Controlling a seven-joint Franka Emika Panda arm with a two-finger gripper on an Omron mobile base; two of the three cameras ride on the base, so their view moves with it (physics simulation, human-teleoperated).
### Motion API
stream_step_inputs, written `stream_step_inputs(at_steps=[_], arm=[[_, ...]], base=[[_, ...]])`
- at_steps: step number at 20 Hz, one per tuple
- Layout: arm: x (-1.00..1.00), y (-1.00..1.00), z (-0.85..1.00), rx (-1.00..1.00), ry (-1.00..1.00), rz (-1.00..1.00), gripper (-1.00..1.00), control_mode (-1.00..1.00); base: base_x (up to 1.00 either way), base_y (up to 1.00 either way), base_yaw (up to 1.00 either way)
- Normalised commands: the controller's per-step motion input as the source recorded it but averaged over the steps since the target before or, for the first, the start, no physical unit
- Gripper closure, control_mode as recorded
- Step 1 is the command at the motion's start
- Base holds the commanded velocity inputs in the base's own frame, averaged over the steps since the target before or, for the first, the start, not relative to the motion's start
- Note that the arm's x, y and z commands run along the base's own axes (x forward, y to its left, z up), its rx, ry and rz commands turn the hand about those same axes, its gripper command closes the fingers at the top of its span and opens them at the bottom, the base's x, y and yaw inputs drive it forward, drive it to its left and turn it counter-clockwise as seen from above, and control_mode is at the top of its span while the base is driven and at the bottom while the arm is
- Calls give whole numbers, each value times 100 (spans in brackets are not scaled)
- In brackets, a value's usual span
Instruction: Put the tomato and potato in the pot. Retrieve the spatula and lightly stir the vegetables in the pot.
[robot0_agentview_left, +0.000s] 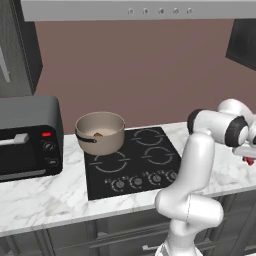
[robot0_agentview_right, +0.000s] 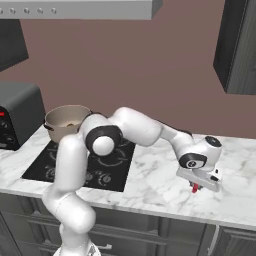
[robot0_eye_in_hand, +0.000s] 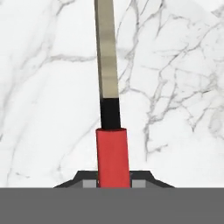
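Now jaws around spatula (robot0_eye_in_hand: 112, 155) handle.

We see the pot (robot0_agentview_left: 100, 132) standing on the back left burner of the black cooktop (robot0_agentview_left: 131, 162), with a small brown potato (robot0_agentview_left: 98, 134) lying inside it. A dark toaster oven (robot0_agentview_left: 29, 137) sits just left of the pot on the marble worktop (robot0_agentview_left: 45, 200). Our white arm (robot0_agentview_left: 197, 170) rises at the lower right and bends toward the right edge, where a bit of red (robot0_agentview_left: 249, 161) shows beneath it.

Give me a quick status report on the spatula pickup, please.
Gripper shut on spatula handle, low over marble counter. Pot waits on stove, something brown inside. Nothing blocking.
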Motion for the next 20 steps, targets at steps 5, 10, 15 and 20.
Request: stream_step_inputs(at_steps=[5, 10, 15, 20], arm=[[-90, 49, 90, -7, -20, 11, 100, -100], [-64, 94, 95, -1, -3, 19, 100, -100], [-39, 100, 80, -6, -6, 20, 100, -100], [-8, 100, 90, -12, -20, 6, 100, -100]], base=[[0, 0, 0], [0, 0, 0], [0, 0, 0], [0, 0, 0]])
